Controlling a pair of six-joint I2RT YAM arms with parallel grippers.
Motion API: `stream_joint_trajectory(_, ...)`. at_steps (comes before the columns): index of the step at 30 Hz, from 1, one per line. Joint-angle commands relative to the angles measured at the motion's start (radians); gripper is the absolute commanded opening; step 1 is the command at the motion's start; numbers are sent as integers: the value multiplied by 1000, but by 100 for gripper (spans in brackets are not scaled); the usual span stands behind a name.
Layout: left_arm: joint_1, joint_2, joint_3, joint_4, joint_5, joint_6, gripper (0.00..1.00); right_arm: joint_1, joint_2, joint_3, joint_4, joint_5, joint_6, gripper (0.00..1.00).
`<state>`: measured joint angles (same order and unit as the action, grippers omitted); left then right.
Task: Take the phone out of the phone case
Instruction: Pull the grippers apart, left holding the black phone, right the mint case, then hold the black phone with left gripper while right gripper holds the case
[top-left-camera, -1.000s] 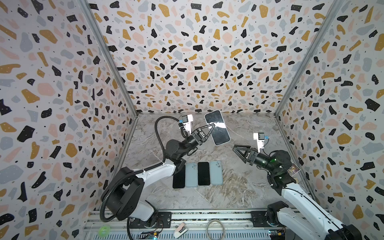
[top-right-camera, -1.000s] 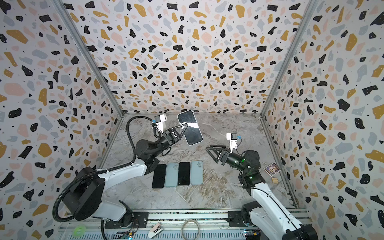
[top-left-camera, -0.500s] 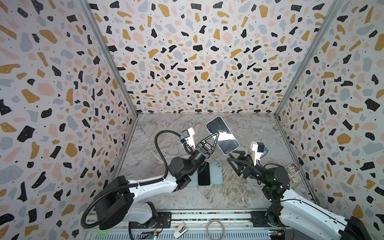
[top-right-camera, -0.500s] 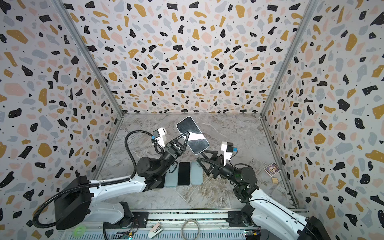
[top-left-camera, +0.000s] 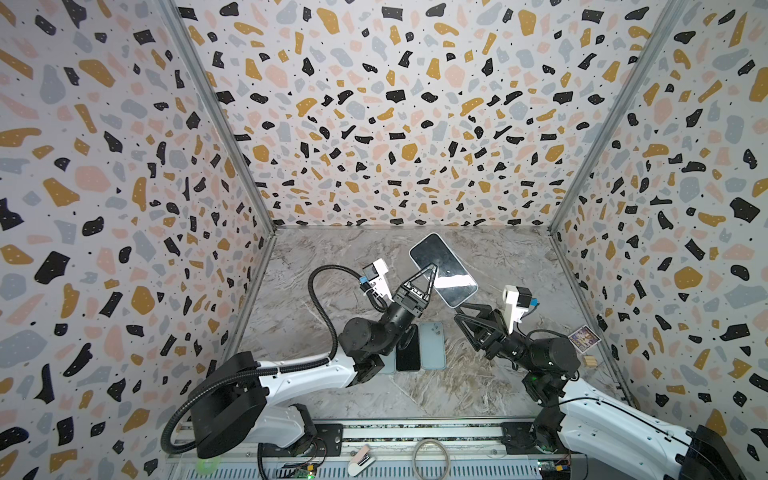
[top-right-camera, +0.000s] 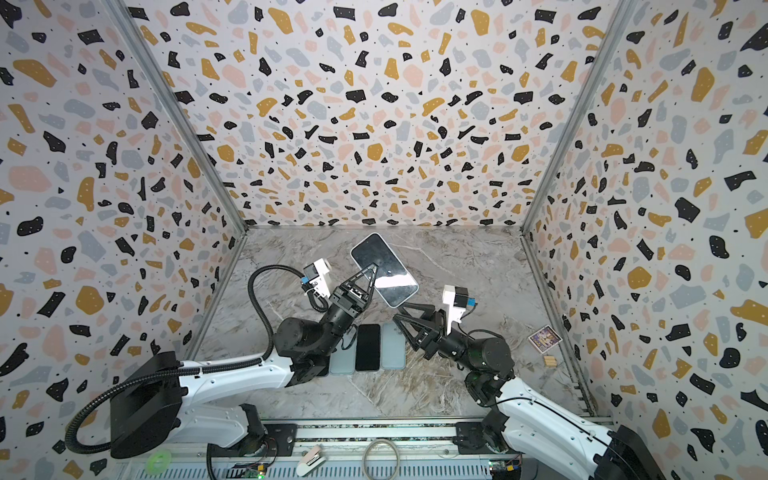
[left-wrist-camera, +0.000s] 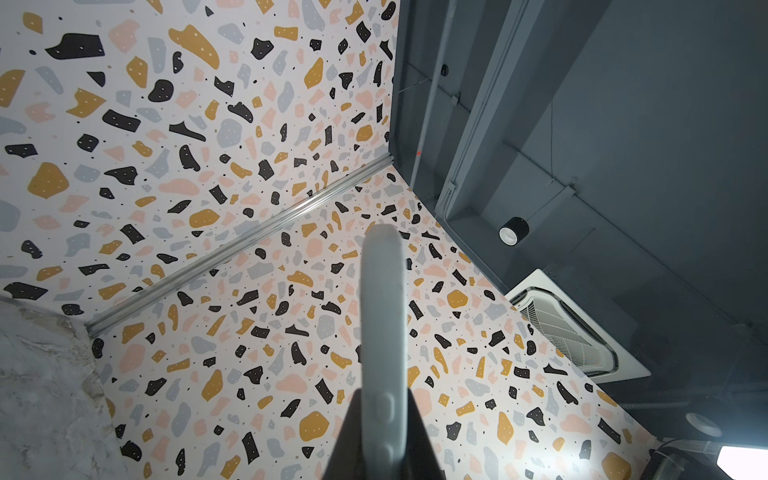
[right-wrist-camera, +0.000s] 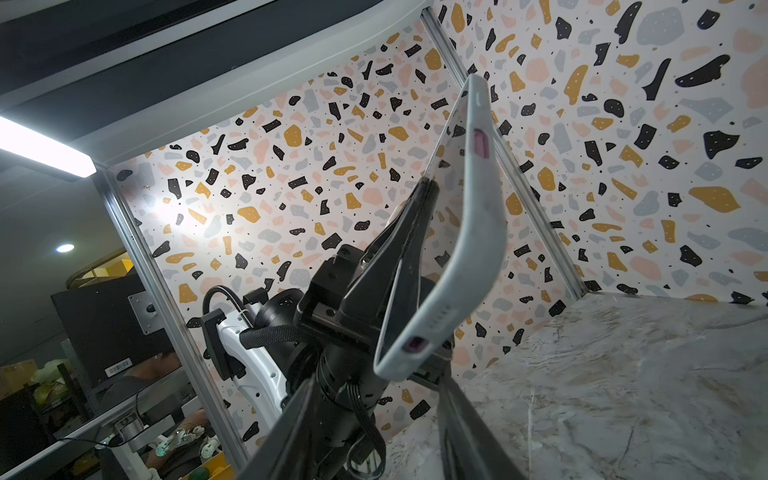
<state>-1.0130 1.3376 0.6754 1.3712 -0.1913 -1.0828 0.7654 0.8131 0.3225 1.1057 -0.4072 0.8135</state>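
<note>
Left gripper (top-left-camera: 433, 269) clamps phone case (right-wrist-camera: 478, 232) long edge. Phone (top-left-camera: 446, 270) slants down toward right gripper (top-left-camera: 459, 311) — jaws half-spread, astride low corner.

We count one cased phone (top-right-camera: 384, 270) aloft, two black phones (top-right-camera: 368, 347) lying flat, two pale phone-shaped pieces (top-right-camera: 393, 345) (top-right-camera: 343, 361) — and one card (top-right-camera: 544, 338).

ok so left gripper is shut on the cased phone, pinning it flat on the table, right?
No: the left gripper is shut on the cased phone but holds it raised off the table, tilted. The right wrist view shows this.
</note>
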Motion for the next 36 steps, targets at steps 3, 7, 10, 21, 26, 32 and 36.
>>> stream_joint_trajectory(3,-10,1,5,137,-1,20,0,5,17,29,57,6,3,44)
stream_joint_trajectory(7,-15,1,5,141,6,18,0,5,26,38,57,11,5,41)
stream_joint_trajectory(10,-16,2,3,145,10,18,0,3,32,44,56,9,5,40)
stream_joint_trajectory(21,-20,1,-7,144,3,21,0,2,34,52,70,2,13,35)
stream_joint_trajectory(26,-22,3,-7,149,7,18,0,0,29,47,70,10,17,30)
stream_joint_trajectory(32,-24,0,-6,146,6,15,0,-2,38,41,87,11,21,21)
stream_joint_trajectory(36,-25,3,-7,147,-2,3,0,-3,45,38,85,9,22,14)
